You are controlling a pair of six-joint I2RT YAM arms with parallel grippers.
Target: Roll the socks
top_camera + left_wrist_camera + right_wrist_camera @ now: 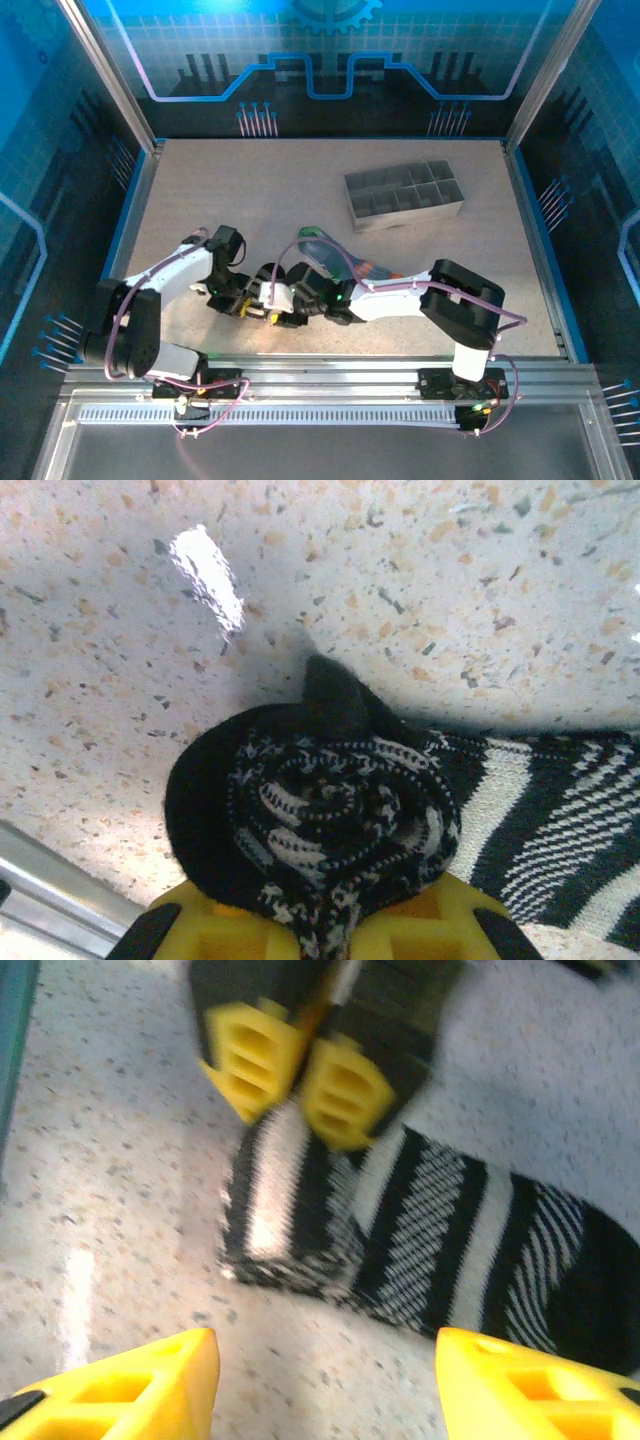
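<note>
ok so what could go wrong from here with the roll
The left gripper pinches just one end of the rolled black sock; letting go could let it unwind. The open right gripper hovers near the flat tail and might bunch it. The blue-grey sock lies close by the right arm and may get dragged.

Beneath my left claw (248,300) and my right claw (293,303) lies a pale speckled worktop (250,190), edged in blue. Just ahead of my left claw, a bright patch of glare (205,575) sits on it. Well beyond my right claw stands a grey divided tray (405,195). Blue-lit walls (330,40) with grid and circuit patterns rise behind aluminium posts (105,75). A metal rail (330,385) runs behind both claws.
</note>
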